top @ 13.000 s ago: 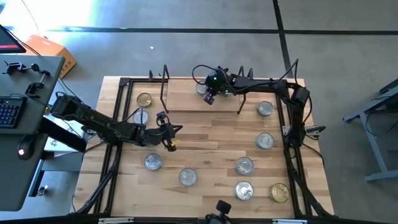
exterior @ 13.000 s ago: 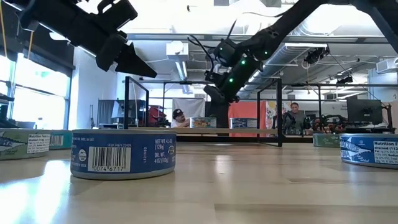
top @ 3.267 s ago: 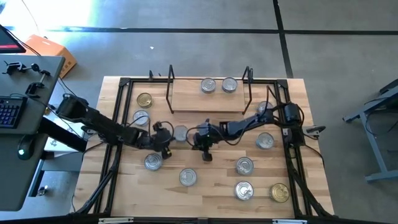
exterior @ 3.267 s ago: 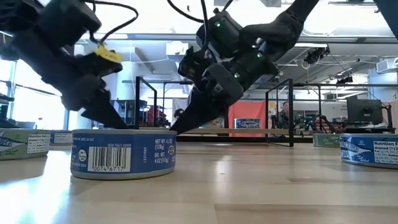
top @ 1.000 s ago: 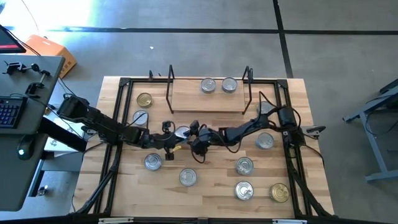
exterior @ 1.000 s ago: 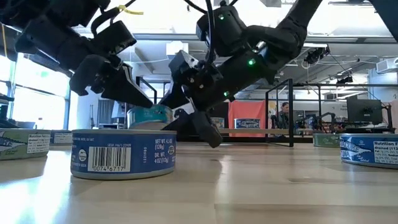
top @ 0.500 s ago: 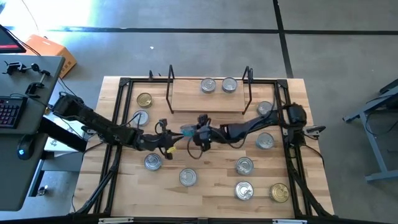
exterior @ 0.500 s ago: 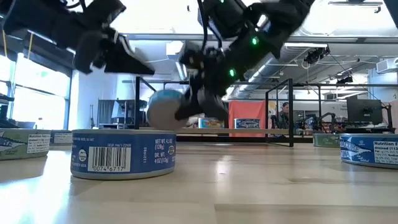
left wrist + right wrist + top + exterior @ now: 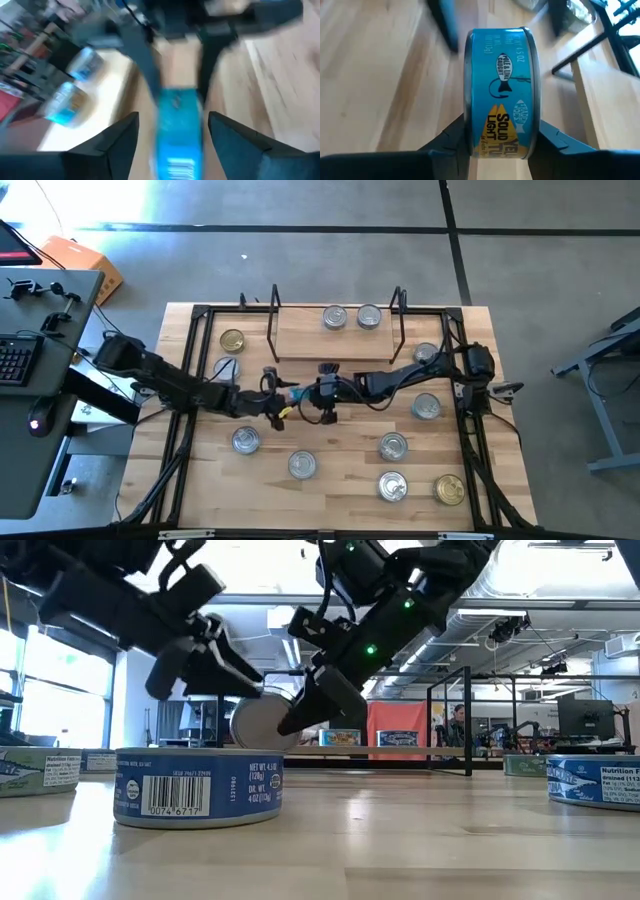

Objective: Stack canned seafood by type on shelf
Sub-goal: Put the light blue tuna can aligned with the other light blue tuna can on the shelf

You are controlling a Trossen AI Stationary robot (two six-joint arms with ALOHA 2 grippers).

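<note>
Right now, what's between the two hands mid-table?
A blue tuna tin, held on edge above the table. The right hand grips it across its flat faces; the left hand is open on its other side. The low view shows its silver lid between both.

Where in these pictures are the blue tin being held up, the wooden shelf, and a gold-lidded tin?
held blue tin [image 9: 501, 95], right wrist view, on its label.
shelf [image 9: 320, 345], high view, bare plank.
gold-lidded tin [image 9: 232, 340], high view, lid centre.

Two short round tins [image 9: 349, 317] sit side by side on the low plank shelf [image 9: 335, 343] at the table's far edge. Just in front of it, mid-table, the right gripper [image 9: 310, 393] holds a tin on edge [image 9: 501, 93] above the tabletop, the left gripper [image 9: 284, 398] close beside it. More tins [image 9: 392, 446] lie scattered nearer the front.
</note>
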